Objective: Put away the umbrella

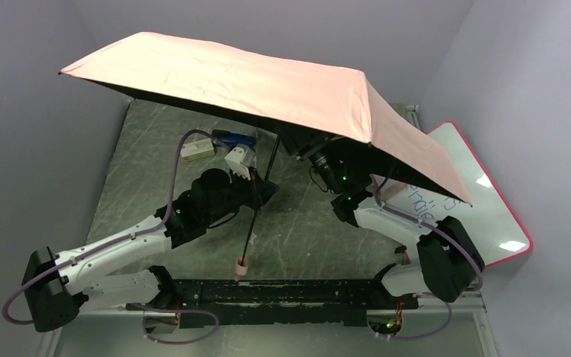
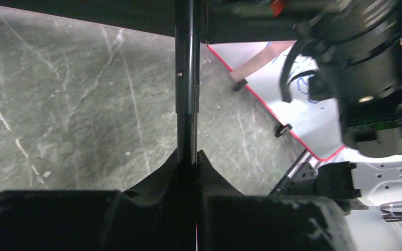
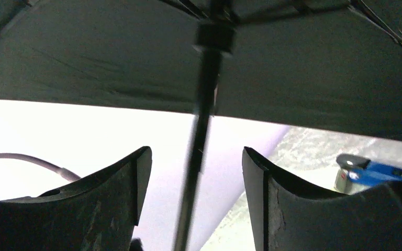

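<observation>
Grey surface (image 1: pixel 297 238) lies beneath the opened umbrella (image 1: pixel 253 82). Left end effector (image 2: pixel 191 157) clamps its steep shaft (image 2: pixel 187 63); right end effector (image 3: pixel 196 157) straddles it higher, open.

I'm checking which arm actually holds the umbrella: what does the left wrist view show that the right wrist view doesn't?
Only the left wrist view shows the left gripper shut on the black shaft, with the red-edged whiteboard beyond it. Only the right wrist view shows the right gripper open, its fingers standing apart on either side of the shaft with gaps on both sides. It also shows the dark underside of the open canopy and a blue object. Both views share the shaft.
</observation>
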Action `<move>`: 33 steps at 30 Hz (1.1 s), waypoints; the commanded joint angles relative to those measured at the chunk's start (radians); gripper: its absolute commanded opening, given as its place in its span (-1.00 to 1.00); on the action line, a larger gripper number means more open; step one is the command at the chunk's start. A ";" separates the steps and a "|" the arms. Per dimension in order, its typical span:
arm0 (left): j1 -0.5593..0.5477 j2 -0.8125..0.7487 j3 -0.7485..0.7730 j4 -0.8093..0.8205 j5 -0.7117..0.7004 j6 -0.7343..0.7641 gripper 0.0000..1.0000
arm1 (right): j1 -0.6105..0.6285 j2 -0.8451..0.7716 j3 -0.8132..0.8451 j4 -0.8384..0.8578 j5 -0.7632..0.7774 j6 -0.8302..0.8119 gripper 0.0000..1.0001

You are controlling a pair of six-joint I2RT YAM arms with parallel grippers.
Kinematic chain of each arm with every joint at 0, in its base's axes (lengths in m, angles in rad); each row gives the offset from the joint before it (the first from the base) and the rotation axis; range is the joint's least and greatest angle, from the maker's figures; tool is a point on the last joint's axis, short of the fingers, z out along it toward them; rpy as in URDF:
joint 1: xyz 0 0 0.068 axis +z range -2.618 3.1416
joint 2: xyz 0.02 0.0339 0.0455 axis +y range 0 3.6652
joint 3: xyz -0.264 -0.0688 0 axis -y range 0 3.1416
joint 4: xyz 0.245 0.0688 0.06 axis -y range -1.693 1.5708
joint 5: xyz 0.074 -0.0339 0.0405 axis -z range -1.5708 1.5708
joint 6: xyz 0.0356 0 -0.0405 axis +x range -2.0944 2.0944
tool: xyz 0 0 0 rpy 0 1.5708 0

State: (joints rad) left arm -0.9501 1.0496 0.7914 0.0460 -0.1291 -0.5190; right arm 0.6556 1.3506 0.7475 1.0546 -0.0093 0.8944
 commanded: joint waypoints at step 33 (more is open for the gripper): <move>-0.010 -0.048 0.043 0.027 0.067 -0.085 -0.90 | -0.123 0.266 -0.044 0.700 -0.037 0.337 0.43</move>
State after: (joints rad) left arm -0.9539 1.0283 0.7914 0.0521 -0.0902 -0.5911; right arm 0.5373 1.6402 0.6956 1.5276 -0.0750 1.2507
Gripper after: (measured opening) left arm 0.136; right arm 0.713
